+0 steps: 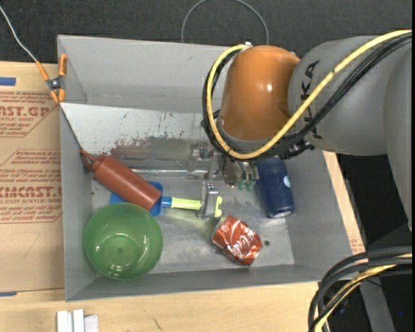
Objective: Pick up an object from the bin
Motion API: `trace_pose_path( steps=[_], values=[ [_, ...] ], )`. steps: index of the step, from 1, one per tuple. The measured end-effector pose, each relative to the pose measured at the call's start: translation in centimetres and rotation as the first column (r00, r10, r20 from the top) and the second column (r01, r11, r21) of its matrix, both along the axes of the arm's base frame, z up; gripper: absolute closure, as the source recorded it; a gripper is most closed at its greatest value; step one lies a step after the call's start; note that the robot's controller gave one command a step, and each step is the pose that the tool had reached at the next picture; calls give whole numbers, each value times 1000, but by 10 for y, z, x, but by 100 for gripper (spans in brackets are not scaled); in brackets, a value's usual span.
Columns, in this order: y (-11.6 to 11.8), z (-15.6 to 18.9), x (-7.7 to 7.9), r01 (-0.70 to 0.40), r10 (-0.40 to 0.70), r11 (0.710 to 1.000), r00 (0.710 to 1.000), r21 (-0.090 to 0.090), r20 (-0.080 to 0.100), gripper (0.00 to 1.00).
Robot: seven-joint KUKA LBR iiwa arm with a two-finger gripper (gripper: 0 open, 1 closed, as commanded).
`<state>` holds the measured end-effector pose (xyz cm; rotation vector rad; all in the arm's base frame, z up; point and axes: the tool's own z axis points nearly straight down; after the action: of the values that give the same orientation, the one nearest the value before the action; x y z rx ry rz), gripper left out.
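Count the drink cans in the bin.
2. A blue can sits at the right, beside the arm; a crushed red can lies mid-bin, toward the near wall. The arm may hide others.

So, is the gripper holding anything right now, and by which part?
Cannot tell. The gripper is down at the right end of the yellow-green handle, which lies on the bin floor.
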<state>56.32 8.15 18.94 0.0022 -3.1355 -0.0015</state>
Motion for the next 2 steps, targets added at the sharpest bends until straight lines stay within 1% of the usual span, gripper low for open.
trace_pose_path(
  steps=[1, 2],
  values=[
    [0, 5, 2, 2, -2, 1000, 1000, 1, 8, 0],
    [-4, -63, 0, -157, 157, 988, 988, 0, 7, 0]
  ],
)
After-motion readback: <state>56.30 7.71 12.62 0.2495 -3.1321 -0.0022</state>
